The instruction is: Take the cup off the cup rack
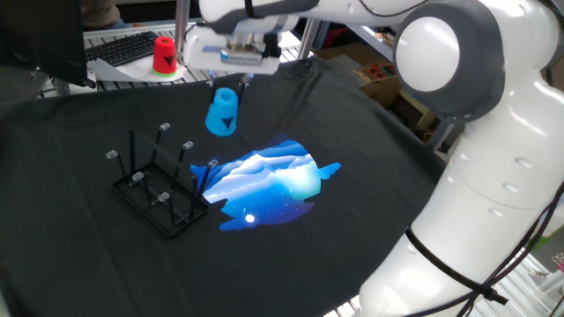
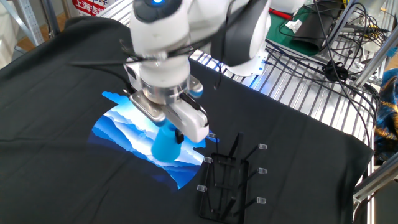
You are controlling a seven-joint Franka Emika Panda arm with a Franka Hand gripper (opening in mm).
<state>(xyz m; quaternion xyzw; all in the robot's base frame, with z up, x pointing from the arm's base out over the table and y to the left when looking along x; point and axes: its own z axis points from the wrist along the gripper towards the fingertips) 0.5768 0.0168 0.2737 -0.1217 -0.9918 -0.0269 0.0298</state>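
The bright blue cup (image 1: pixel 221 112) hangs in my gripper (image 1: pixel 236 82), held by its narrow end with the wide mouth down, above the black cloth behind the rack. In the other fixed view the cup (image 2: pixel 165 143) hangs under my gripper (image 2: pixel 174 127) over the blue print, left of the rack. The gripper is shut on the cup. The black wire cup rack (image 1: pixel 161 187) stands on the cloth at the left with bare grey-capped pegs; it also shows in the other fixed view (image 2: pixel 229 182).
A red cup with a green base (image 1: pixel 164 56) stands on the far bench by a keyboard (image 1: pixel 123 46). A blue and white print (image 1: pixel 269 182) lies mid-cloth. My white arm (image 1: pixel 476 167) fills the right. A wire shelf with cables (image 2: pixel 323 68) is at the back.
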